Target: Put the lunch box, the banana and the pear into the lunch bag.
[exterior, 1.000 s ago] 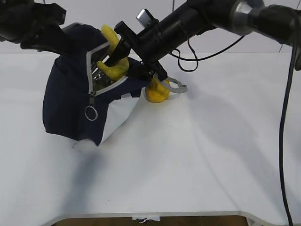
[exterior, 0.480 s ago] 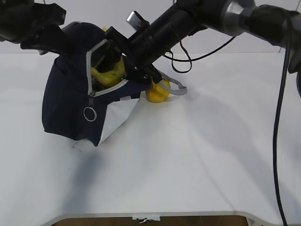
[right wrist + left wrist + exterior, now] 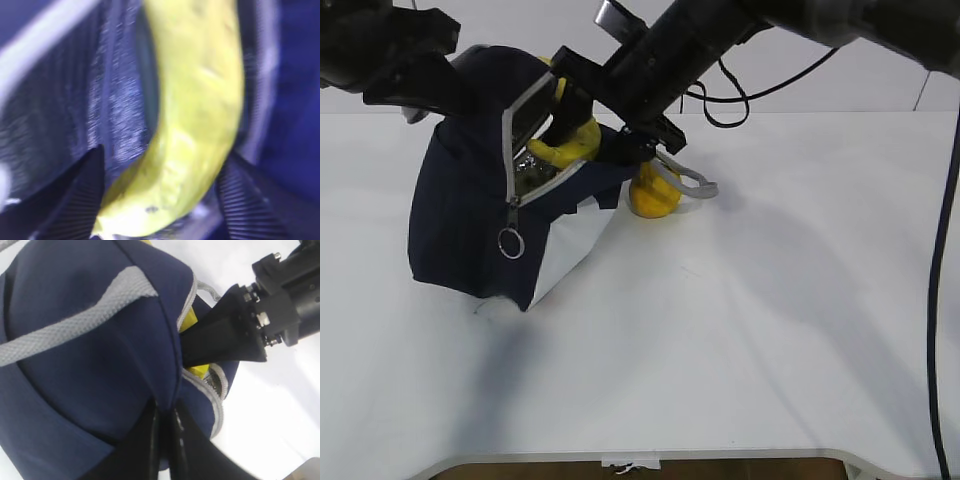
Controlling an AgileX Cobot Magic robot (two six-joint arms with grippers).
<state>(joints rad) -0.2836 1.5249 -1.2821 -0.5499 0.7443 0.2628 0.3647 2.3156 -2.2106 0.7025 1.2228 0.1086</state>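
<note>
The navy lunch bag [image 3: 460, 220] [image 3: 75, 365] stands tilted on the table's left, its zipped mouth gaping toward the right. My left gripper [image 3: 167, 412] [image 3: 440, 85] is shut on a fold of the bag's top fabric and holds it up. The yellow banana [image 3: 575, 140] [image 3: 195, 110] [image 3: 189, 320] sticks into the bag's mouth against the silver lining. My right gripper [image 3: 565, 120] [image 3: 162, 155] is at the mouth, its fingers spread wide either side of the banana. The orange-yellow pear [image 3: 653, 195] lies on the table just right of the bag. The lunch box is hidden.
A metal ring pull [image 3: 512, 241] hangs from the zipper at the bag's front. A grey webbing handle [image 3: 692, 186] loops out over the pear. Black cables [image 3: 720, 110] trail behind the right arm. The white table [image 3: 740, 330] ends near the bottom.
The right gripper ended close to where it was, with its fingers slightly wider open. The left gripper and the pear stayed put.
</note>
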